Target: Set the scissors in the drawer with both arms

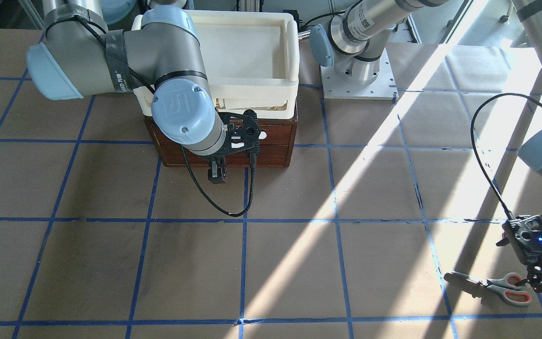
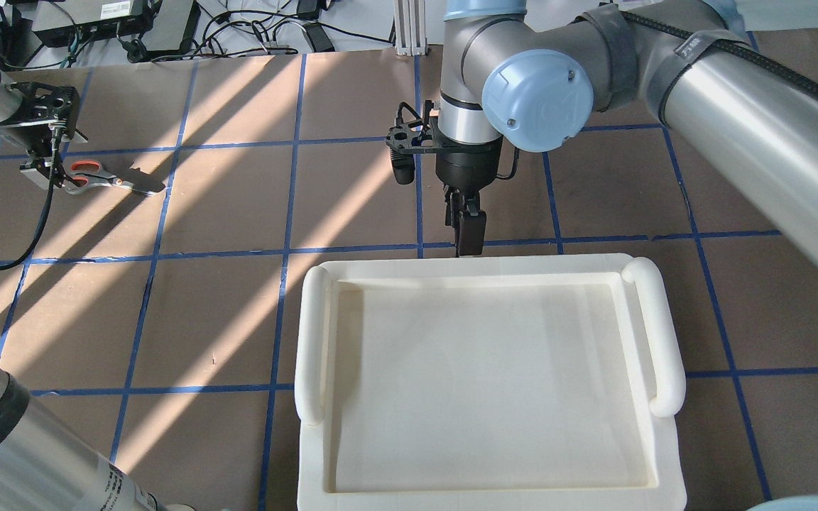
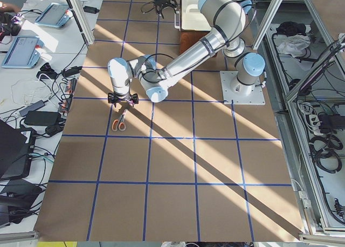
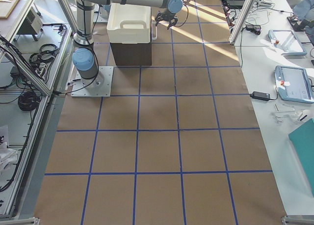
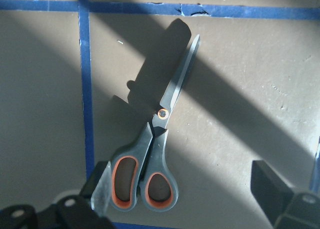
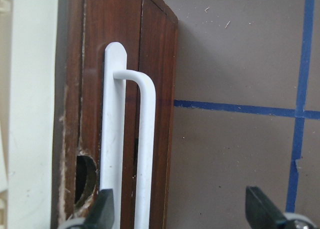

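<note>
The scissors (image 1: 497, 285), with grey handles lined orange-red, lie closed on the brown paper. They also show in the overhead view (image 2: 107, 177) and the left wrist view (image 5: 155, 154). My left gripper (image 1: 541, 278) hangs open just over the handle loops, which lie by one finger (image 5: 100, 189). The drawer (image 1: 271, 129) is shut, its dark wood front facing the operators' side. My right gripper (image 6: 178, 204) is open in front of the white bar handle (image 6: 145, 139), which stands between the fingers, close to one finger (image 6: 102, 211).
A cream-white plastic tray (image 2: 313, 341) sits on top of the drawer cabinet and hides it in the overhead view. A round hole (image 6: 85, 181) shows in the drawer front beside the handle. The left arm's base plate (image 1: 358, 80) is bolted beside the cabinet. Blue tape lines grid the paper.
</note>
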